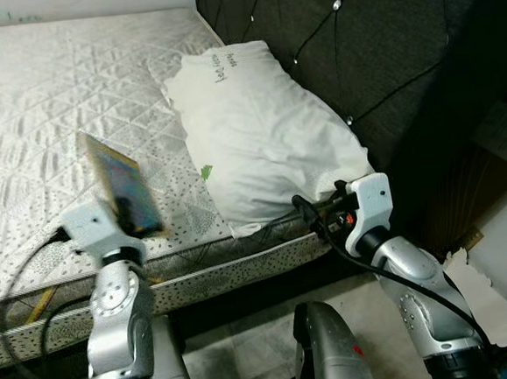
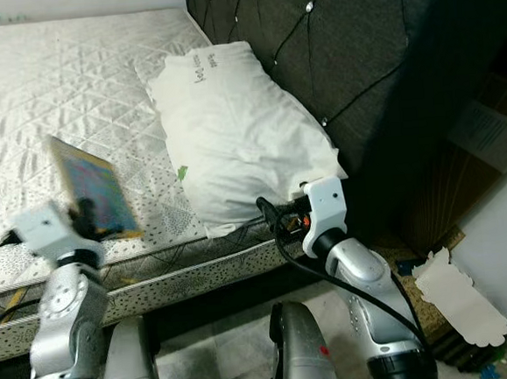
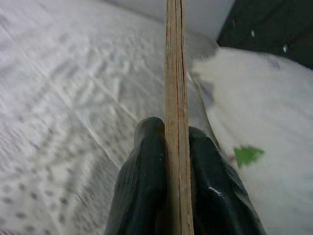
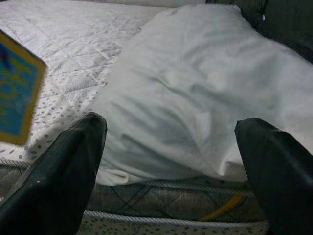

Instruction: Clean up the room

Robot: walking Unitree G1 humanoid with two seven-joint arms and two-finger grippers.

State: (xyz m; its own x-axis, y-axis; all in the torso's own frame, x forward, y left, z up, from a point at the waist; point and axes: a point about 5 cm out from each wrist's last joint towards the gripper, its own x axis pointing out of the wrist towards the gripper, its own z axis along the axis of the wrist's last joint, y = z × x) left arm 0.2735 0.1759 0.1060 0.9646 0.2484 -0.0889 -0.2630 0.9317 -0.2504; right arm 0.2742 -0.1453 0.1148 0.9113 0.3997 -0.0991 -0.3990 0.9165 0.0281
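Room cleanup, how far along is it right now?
Under way. The left gripper is shut on a thin book, lifted above the mattress. The right gripper is open, facing the pillow. Left: putting the book away and clearing the white paper on the floor.

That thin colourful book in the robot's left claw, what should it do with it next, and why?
Probably carry it off the bed: the left gripper is shut on the thin yellow-edged book, held above the grey quilted mattress; the open right gripper faces the white pillow.
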